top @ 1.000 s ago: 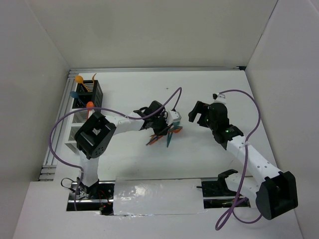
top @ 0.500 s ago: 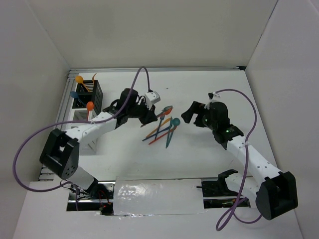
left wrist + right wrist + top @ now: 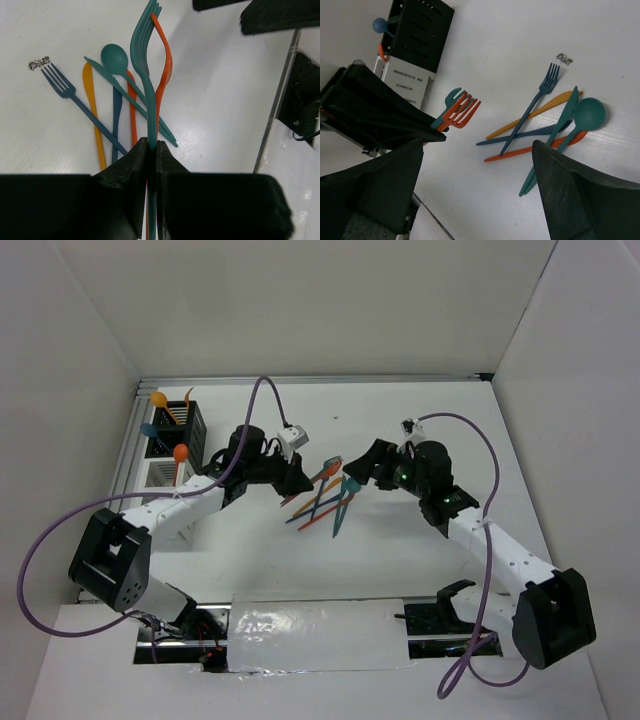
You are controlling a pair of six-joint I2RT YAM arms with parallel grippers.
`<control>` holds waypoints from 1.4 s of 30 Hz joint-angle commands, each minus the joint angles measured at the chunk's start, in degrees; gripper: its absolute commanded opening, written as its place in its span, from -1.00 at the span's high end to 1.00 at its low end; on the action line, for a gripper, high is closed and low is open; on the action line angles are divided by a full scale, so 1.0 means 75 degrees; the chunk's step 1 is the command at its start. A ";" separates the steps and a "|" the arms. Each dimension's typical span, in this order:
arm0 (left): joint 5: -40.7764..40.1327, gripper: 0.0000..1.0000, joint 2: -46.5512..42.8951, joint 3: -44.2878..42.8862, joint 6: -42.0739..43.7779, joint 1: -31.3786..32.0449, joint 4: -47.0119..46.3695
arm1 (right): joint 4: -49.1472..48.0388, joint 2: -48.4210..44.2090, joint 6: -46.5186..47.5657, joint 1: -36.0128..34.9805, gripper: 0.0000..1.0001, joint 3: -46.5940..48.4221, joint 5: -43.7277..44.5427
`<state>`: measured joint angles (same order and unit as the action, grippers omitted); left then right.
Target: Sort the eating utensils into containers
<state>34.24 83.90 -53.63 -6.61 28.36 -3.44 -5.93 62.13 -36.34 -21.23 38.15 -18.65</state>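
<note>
My left gripper [image 3: 297,479] is shut on the handles of a teal fork [image 3: 142,50] and an orange fork [image 3: 164,65] and holds them above the table, tines pointing at the right gripper. Both forks also show in the right wrist view, the teal one [image 3: 450,100] beside the orange one [image 3: 464,113]. Several utensils lie crossed in a pile [image 3: 327,505]: a teal spoon [image 3: 114,56], a dark blue fork [image 3: 64,86], a yellow-orange knife [image 3: 91,105]. My right gripper [image 3: 360,472] is open and empty above the pile's right end [image 3: 480,200]. The bins stand far left, black [image 3: 183,426] and white [image 3: 163,477].
The black bin [image 3: 420,32] holds orange and blue utensils, and an orange spoon [image 3: 180,452] stands in a white bin [image 3: 407,82]. White walls close the table at left, back and right. A small dark speck [image 3: 38,62] lies by the blue fork.
My left gripper has lifted off the pile and moved left with the two forks in it. My right gripper has moved left toward the pile.
</note>
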 commanded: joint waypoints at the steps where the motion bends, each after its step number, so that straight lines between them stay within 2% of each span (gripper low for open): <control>1: 0.0660 0.81 0.0040 -0.0279 -0.0372 -0.0078 -0.0490 | -0.0580 0.0294 -0.0030 -0.0262 -0.91 0.0280 0.0026; 9: 0.0685 0.81 0.0345 -0.0514 -0.0396 -0.0020 -0.0478 | -0.0849 0.0856 -0.0147 -0.0708 -0.89 0.0433 0.0506; 20: 0.0802 0.80 0.0380 -0.0280 -0.0372 0.0027 -0.0724 | -0.1013 0.1103 -0.0416 -0.1176 -0.69 0.0737 0.1513; 23: 0.0814 0.80 0.0368 -0.0291 -0.0361 0.0027 -0.0760 | -0.0943 0.1103 -0.0417 -0.1235 -0.51 0.0819 0.1783; 24: 0.0779 0.80 0.0368 -0.0280 -0.0384 0.0027 -0.0748 | -0.0850 0.1091 -0.0405 -0.1247 -0.52 0.0819 0.1784; 28: 0.0849 0.80 0.0403 -0.0233 -0.0372 0.0004 -0.0865 | -0.0872 0.1209 -0.0440 -0.1340 -0.34 0.0819 0.1936; 30: 0.0896 0.80 0.0380 -0.0186 -0.0372 0.0027 -0.0877 | -0.0954 0.1208 -0.0487 -0.1352 -0.14 0.0819 0.1937; 36: 0.1118 0.80 0.0380 -0.0080 -0.0337 0.0062 -0.0912 | -0.1036 0.1208 -0.0604 -0.1411 0.09 0.0819 0.2183; 42: 0.1201 0.80 0.0322 -0.0045 -0.0325 0.0086 -0.0959 | -0.1119 0.1150 -0.0674 -0.1434 0.48 0.0889 0.2264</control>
<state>39.35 86.54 -54.08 -9.28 28.38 -8.23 -10.26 70.78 -41.87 -31.79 41.80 -5.08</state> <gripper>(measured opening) 0.210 0.393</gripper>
